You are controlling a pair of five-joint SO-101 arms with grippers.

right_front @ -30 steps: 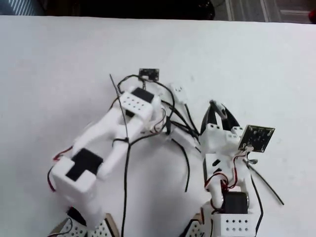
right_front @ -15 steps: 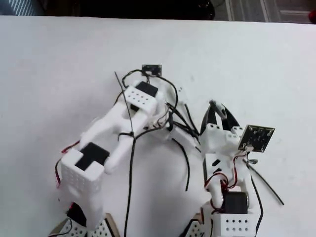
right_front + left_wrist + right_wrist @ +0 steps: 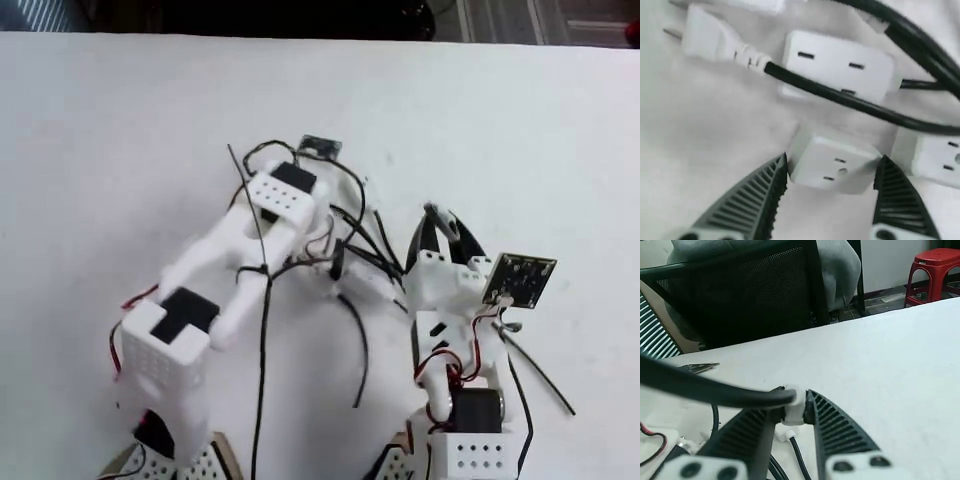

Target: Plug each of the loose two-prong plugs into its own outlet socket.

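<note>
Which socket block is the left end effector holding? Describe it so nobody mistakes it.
On the white table, find the cable tangle at its centre, where the left end effector hovers. The small white socket block is gripped between its fingers. Unlike the wider block beyond, no black cable crosses it.

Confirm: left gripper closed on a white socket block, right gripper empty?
Not quite. The right gripper is not empty: the right wrist view shows it shut on a white plug with a black cord. The left gripper is closed on the white socket block, as you said.
</note>
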